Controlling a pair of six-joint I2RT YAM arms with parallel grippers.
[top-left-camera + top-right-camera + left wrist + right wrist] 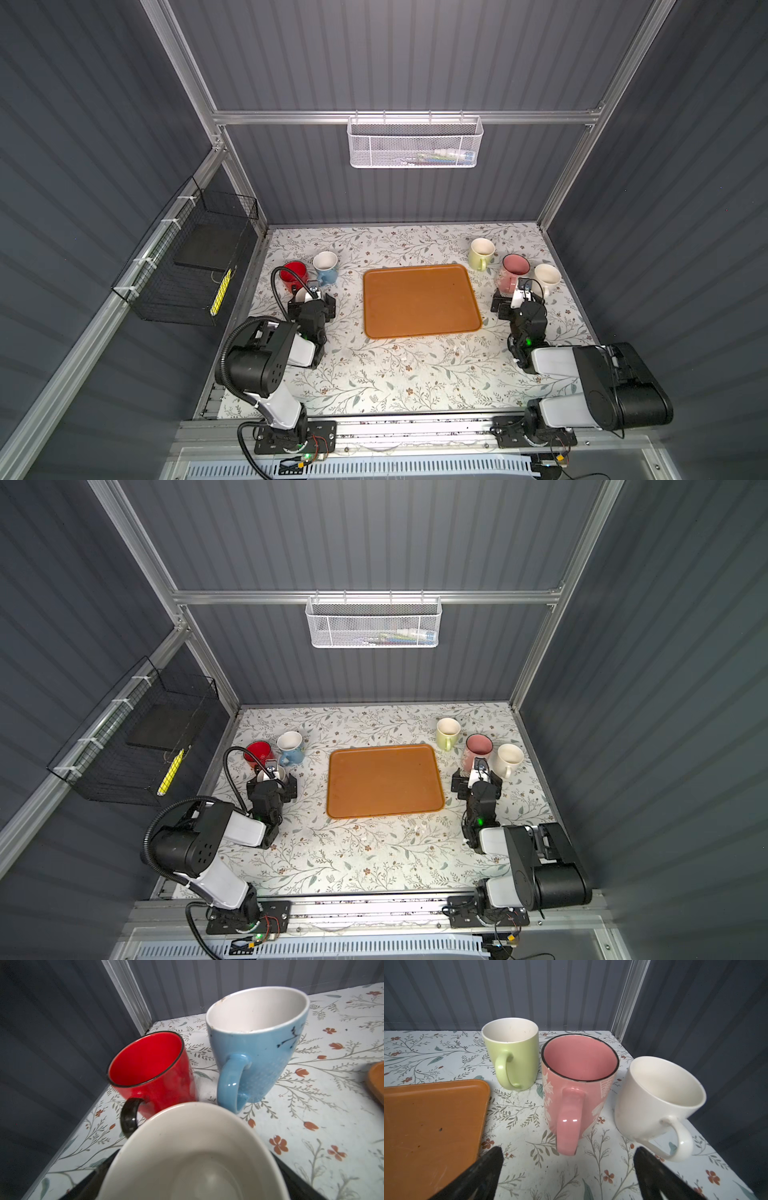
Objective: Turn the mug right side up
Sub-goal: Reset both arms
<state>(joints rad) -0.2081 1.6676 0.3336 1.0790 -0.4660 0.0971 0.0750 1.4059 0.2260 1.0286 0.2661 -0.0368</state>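
No legible text, brand, number or sign appears in any view. The pink mug (pixel 577 1084), directly ahead of the right fingers (pixel 483 1174), carries white printed figures, cobweb shapes among them, but no lettering. The blue mug (pixel 259 1053), ahead of the left fingers (pixel 87 1183), carries only a dark branch motif. Coloured print on the items (pixel 449 157) in the white mesh basket (pixel 374 145), far beyond both sets of fingers, is too small to read.
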